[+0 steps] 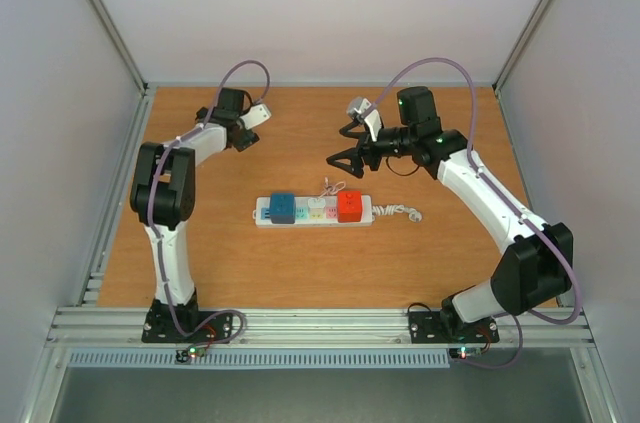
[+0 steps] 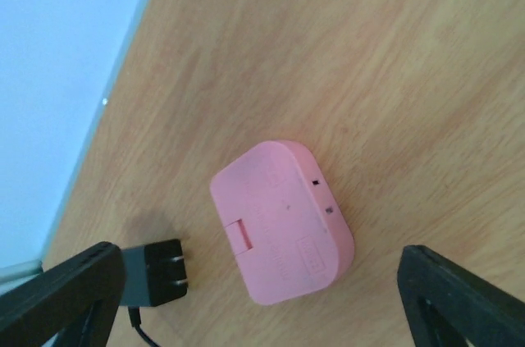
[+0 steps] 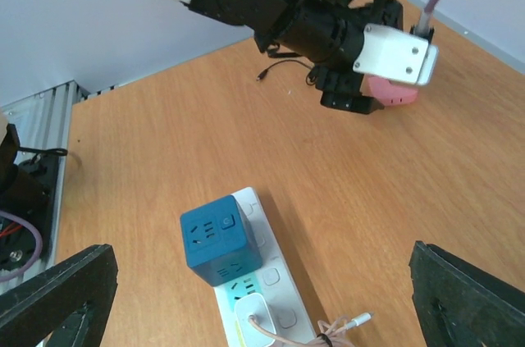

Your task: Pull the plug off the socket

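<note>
The white power strip (image 1: pixel 315 212) lies in the middle of the table, with a short curly white cord (image 1: pixel 402 211) at its right end. A blue cube plug (image 1: pixel 282 208), a small white charger (image 1: pixel 318 206) and a red cube plug (image 1: pixel 349 206) sit in it. My right gripper (image 1: pixel 340 167) hovers open just behind the strip. In the right wrist view the blue cube (image 3: pixel 220 239) and the white charger (image 3: pixel 256 318) lie between its fingers (image 3: pixel 57 298). My left gripper (image 1: pixel 245 135) is open and empty at the back left.
A pink flat box (image 2: pixel 281 220) and a loose black plug adapter (image 2: pixel 152 273) lie on the wood under my left gripper (image 2: pixel 262 306). A coiled thin cable (image 1: pixel 333 186) lies behind the strip. Metal rails border the table at the front and left.
</note>
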{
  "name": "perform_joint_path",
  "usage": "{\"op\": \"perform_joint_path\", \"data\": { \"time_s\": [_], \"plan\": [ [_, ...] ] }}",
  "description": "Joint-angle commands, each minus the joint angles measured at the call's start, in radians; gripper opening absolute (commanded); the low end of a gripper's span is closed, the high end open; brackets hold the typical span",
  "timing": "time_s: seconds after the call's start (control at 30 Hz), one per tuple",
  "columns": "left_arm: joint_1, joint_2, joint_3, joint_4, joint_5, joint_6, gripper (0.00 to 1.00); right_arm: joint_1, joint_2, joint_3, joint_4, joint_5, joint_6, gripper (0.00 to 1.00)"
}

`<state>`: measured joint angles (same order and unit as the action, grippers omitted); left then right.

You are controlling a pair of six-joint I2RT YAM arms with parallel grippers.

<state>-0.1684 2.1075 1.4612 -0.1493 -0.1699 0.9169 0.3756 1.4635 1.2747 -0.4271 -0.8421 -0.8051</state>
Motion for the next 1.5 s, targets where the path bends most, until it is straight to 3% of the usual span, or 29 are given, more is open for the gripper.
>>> {"op": "perform_joint_path", "data": {
  "time_s": [0.0,0.4,0.67,0.83,1.07,1.27,1.47],
  "plan": [
    [0.006,-0.12,-0.01,-0.043,0.076,-0.057,0.99,-0.011,0.005,0.031,0.035,0.0,0.022,0.98],
    [0.02,-0.41,-0.059,-0.14,0.381,-0.28,1.0,-0.024,-0.076,0.014,0.151,0.168,0.108,0.99],
    [0.02,-0.649,-0.229,0.034,0.477,-0.529,1.0,-0.033,-0.154,-0.078,0.249,0.221,0.13,0.99],
    [0.02,-0.711,-0.225,-0.127,0.636,-0.462,1.0,-0.033,-0.115,-0.07,0.119,0.053,-0.035,0.98],
    [0.02,-0.785,-0.342,-0.252,0.761,-0.398,1.0,-0.03,0.053,0.027,-0.13,-0.071,-0.231,0.99],
    [0.02,-0.784,-0.439,-0.392,0.934,-0.173,1.0,0.028,0.1,-0.027,-0.16,-0.043,-0.382,0.98],
    [0.018,-0.806,-0.526,-0.413,1.058,0.002,1.0,0.1,0.153,-0.04,-0.148,0.06,-0.477,0.92]
  ]
}}
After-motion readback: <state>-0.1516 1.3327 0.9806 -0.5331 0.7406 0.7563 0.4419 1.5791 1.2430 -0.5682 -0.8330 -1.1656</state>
